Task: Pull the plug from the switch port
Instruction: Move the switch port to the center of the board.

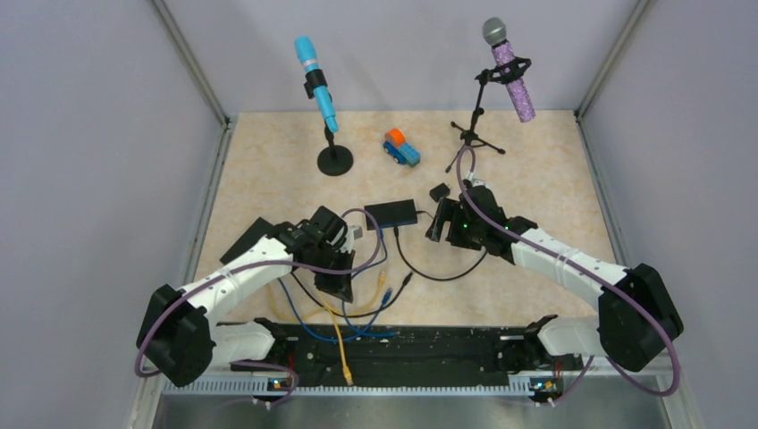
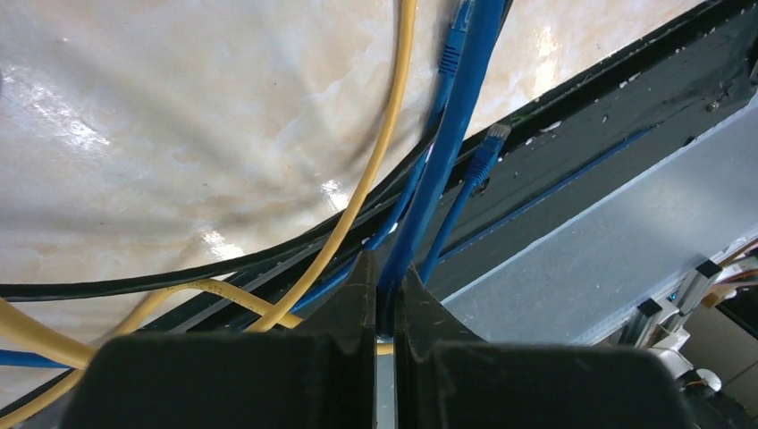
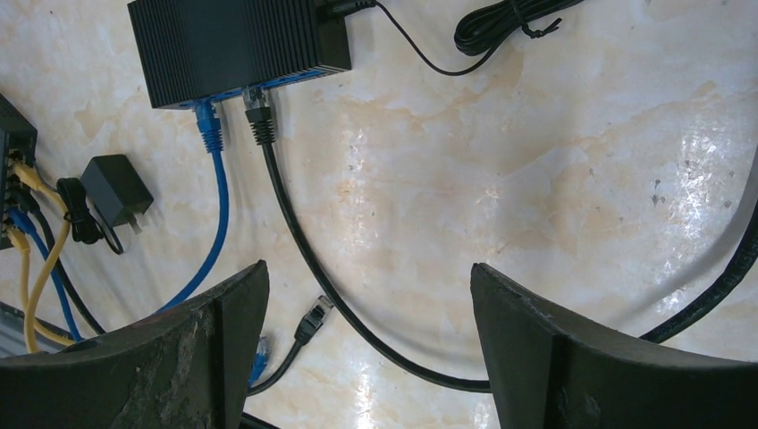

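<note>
Left claw (image 2: 384,299) clamps the blue cable (image 2: 447,152), right claw (image 3: 368,273) gapes; tugging could drag the unheld switch (image 3: 232,40) along.

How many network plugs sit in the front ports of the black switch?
2. In the right wrist view, a blue plug sits left, a black plug just beside it; the switch may hide other ports.
</note>
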You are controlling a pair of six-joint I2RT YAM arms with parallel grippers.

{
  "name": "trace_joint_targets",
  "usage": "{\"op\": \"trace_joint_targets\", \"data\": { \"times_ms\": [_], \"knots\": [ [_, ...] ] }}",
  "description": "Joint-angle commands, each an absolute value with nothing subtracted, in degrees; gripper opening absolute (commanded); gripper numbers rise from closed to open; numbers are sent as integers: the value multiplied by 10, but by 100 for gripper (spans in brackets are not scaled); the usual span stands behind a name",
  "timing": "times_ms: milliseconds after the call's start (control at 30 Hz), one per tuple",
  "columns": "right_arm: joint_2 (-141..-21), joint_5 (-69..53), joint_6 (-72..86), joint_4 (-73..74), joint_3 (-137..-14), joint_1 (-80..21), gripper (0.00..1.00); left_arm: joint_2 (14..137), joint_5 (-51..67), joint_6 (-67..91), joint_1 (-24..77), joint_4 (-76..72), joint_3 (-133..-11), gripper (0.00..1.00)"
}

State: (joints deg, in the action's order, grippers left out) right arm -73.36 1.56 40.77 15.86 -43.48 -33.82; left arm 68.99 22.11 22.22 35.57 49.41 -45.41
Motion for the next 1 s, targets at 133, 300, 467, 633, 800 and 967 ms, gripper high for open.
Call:
{"op": "trace_joint_targets", "data": {
  "times_ms": [133, 300, 467, 633, 800, 967],
  "knots": [
    [-730, 18, 411, 154, -439, -331, 82, 678, 305, 263, 358, 403, -485, 0],
    [-729, 28, 407, 162, -442, -331, 82, 680, 343, 326, 358, 310, -480, 0],
    [-726, 40, 401, 172, -446, -331, 82, 675, 355, 410, 358, 191, -432, 0],
    [-717, 60, 394, 180, -449, -331, 82, 697, 338, 493, 365, 61, -359, 5],
    [-719, 67, 383, 183, -452, -331, 82, 726, 320, 513, 399, 29, -340, 34],
    [-731, 73, 367, 185, -465, -331, 82, 701, 312, 506, 419, 49, -330, 85]
  ]
}}
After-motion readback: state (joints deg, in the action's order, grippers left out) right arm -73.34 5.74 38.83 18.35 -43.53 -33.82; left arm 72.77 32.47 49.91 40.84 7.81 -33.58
